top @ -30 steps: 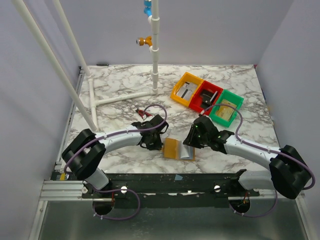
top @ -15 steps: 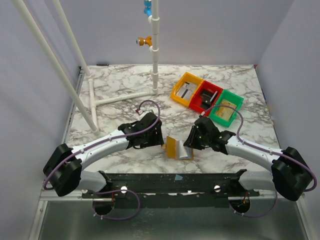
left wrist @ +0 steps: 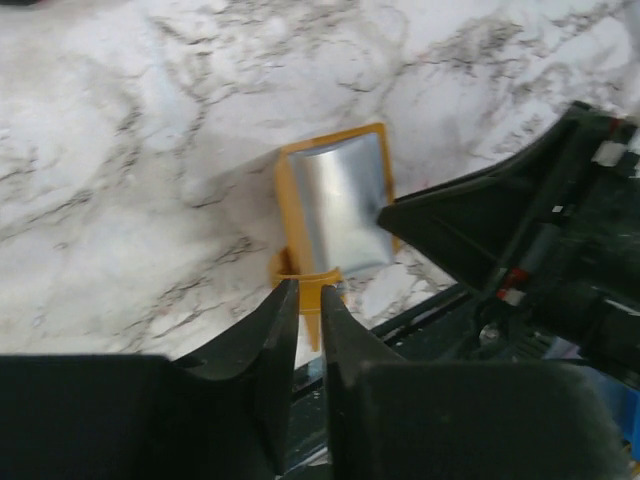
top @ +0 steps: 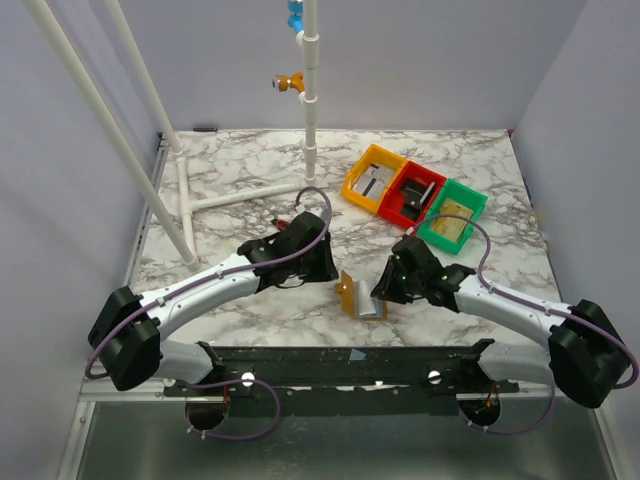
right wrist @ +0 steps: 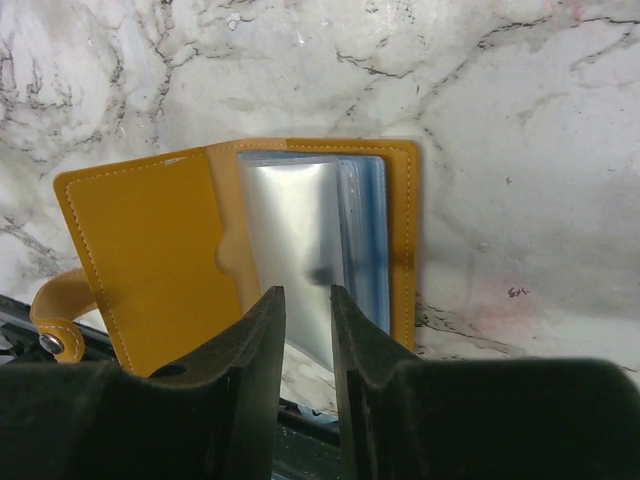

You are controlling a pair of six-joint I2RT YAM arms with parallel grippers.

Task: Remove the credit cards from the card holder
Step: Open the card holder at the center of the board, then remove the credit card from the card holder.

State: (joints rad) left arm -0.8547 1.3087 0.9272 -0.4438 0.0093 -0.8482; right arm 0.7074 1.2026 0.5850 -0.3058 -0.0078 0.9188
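Sideways spread card holder [right wrist: 140, 250], fold running near-far

Light even, diffuse, from above; soft shadows on counter [top: 230, 175]. Glare washes out card holder [left wrist: 335, 200] sleeve, left wrist view. Both wrist foregrounds blurred; top view sharp.
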